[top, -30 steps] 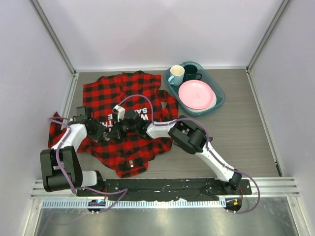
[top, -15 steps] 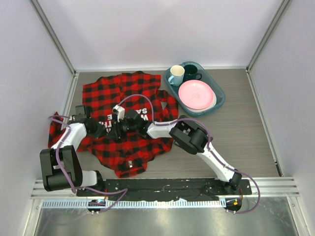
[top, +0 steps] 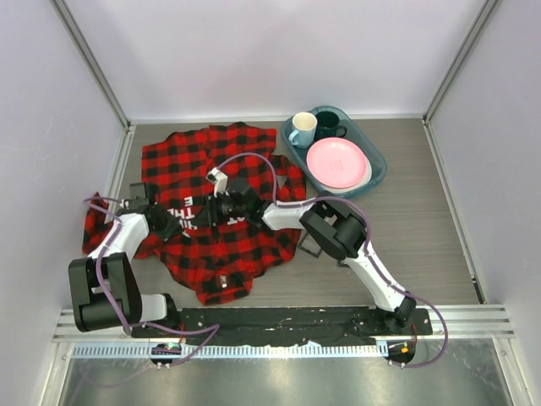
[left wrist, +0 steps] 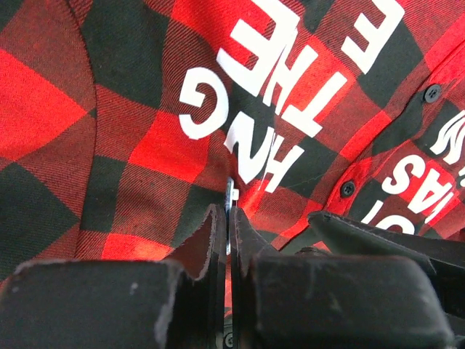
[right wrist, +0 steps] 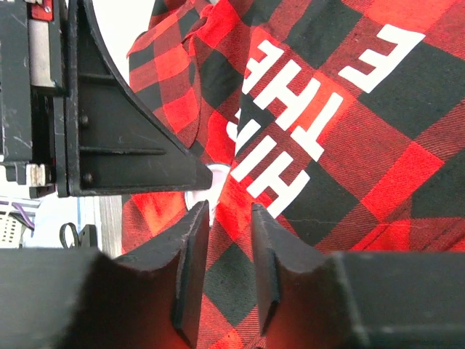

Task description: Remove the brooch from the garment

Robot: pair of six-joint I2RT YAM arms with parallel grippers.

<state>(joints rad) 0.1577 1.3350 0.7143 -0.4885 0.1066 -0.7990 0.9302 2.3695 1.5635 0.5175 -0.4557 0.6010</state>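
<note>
Now that my left gripper [left wrist: 228, 218] has pinched shut low against the flannel shirt [top: 203, 156], spread left of the tray [top: 380, 175], the right gripper [right wrist: 230, 218] has drawn back, fingers apart. I can't spot the brooch; handover likely.

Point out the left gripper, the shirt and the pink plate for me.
left gripper [left wrist: 227, 219]: left wrist view, midway between its fingertips.
checked shirt [top: 182, 156]: top view, bare cloth at its far left part.
pink plate [top: 336, 162]: top view, the plate's centre.
</note>
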